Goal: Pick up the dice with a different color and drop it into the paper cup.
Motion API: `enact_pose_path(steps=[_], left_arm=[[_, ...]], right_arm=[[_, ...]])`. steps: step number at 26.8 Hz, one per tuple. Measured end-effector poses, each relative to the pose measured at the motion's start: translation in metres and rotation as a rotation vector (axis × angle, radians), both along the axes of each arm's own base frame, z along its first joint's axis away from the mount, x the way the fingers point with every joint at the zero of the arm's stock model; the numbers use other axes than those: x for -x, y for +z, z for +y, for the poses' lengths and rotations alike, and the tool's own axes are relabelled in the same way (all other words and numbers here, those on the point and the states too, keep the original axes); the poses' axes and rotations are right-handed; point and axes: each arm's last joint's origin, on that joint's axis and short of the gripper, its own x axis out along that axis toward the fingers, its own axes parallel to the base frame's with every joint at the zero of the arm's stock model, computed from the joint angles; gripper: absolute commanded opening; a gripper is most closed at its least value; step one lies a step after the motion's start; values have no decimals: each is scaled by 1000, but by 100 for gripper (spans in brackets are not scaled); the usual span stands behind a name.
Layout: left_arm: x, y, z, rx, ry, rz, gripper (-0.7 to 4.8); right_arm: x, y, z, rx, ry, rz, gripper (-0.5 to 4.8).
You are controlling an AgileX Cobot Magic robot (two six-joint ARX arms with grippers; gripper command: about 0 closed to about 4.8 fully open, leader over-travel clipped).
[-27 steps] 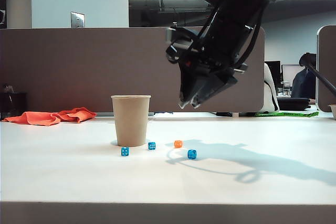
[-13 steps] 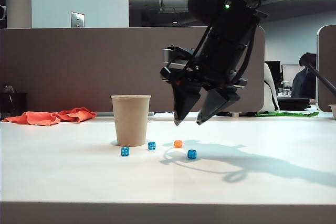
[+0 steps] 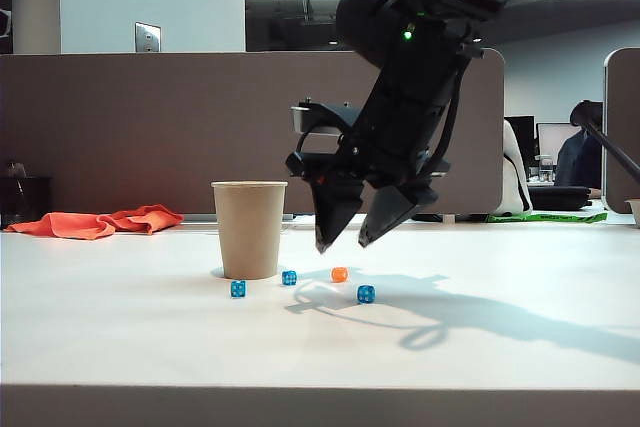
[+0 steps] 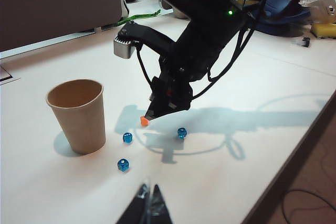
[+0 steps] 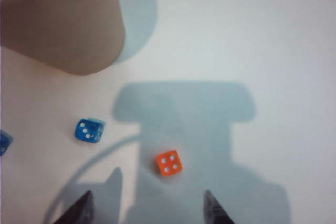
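An orange cloth [image 3: 97,222] lies crumpled at the far edge of the white table [image 3: 520,347], well to the left of the paper cup [image 3: 249,229]. The cup stands upright on the table, mouth open and unobstructed.

Three blue dice sit near the cup's base. One blue die [image 3: 238,289] lies in front of the cup, close to its foot. A second blue die [image 3: 289,278] rests just to the right of the cup. The orange die [image 3: 339,274] lies further right of the cup, beyond that second blue die, on the table surface and untouched by either hand. A third blue die [image 3: 366,294] sits further right again and nearer the front edge.

The right hand [image 3: 343,243] hangs above the table to the right of the cup, over the orange die, fingers pointing down with the jaws spread wide and nothing between them. In the right wrist view the orange die [image 5: 169,163] shows four pale pips and lies between the two fingertips [image 5: 79,212], clear of both; the cup wall [image 5: 63,24] is close by.

The left hand [image 4: 148,208] shows only its fingertips, held together and empty, over the table on the near side of the cup [image 4: 79,115], well apart from the dice.
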Motion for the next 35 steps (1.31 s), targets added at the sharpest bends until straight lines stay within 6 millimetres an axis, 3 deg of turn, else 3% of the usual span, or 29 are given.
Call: enact_pose_path(steps=[24, 35], left_arm=[[0, 0, 0, 0, 0, -1, -6], [0, 0, 0, 0, -1, -1, -6]], right_arm=[[-7, 0, 5, -45, 1, -59, 260], [-14, -17, 5, -32, -9, -43, 251]])
